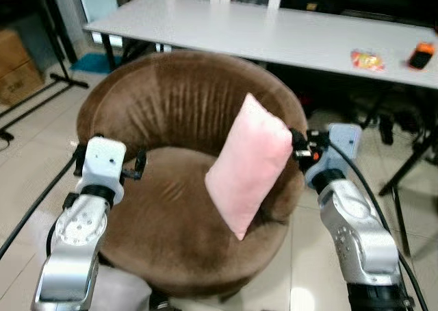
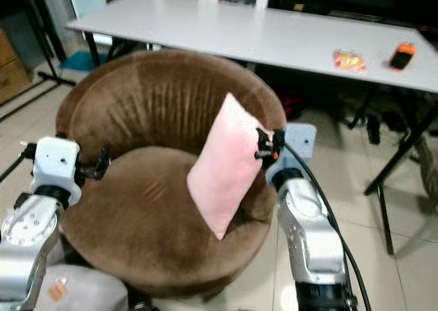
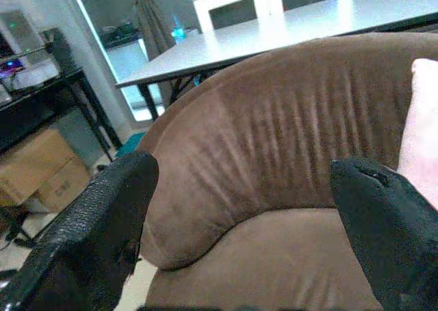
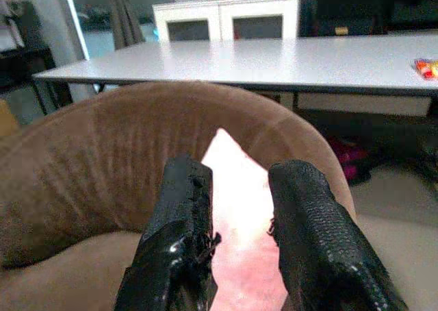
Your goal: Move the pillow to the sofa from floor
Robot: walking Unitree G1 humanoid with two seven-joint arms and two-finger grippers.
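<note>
A soft, pale pink square pillow [image 1: 248,164] stands tilted on one corner on the seat of a round brown velvet tub sofa [image 1: 171,105], leaning toward the sofa's right-hand arm with its upper edge near the rim. The pillow is off the floor and rests on the brown cushion, its lower corner hanging close to the seat's front edge.

The right gripper [image 4: 236,246] is at the pillow's upper right edge, over the sofa's arm. In the right wrist view its two long black fingers [image 4: 179,235] stand on either side of the pink fabric with only a narrow gap between them, so they look to be pinching the pillow's edge. The silver right arm [image 1: 356,232] reaches in from beside the sofa.

The left gripper [image 3: 239,222] hovers at the sofa's left side, level with the armrest. Its black fingers [image 3: 102,229] are spread wide apart with nothing between them, and beyond them are the ribbed brown backrest and a sliver of pink.

Behind the sofa runs a long white table [image 1: 274,33] on black legs; a small bright snack packet [image 1: 367,59] and an orange and black object [image 1: 421,55] lie near its right end. Cardboard boxes [image 1: 17,64] sit on the pale tiled floor [image 1: 41,140] at the left, and black cables trail beside the sofa.
</note>
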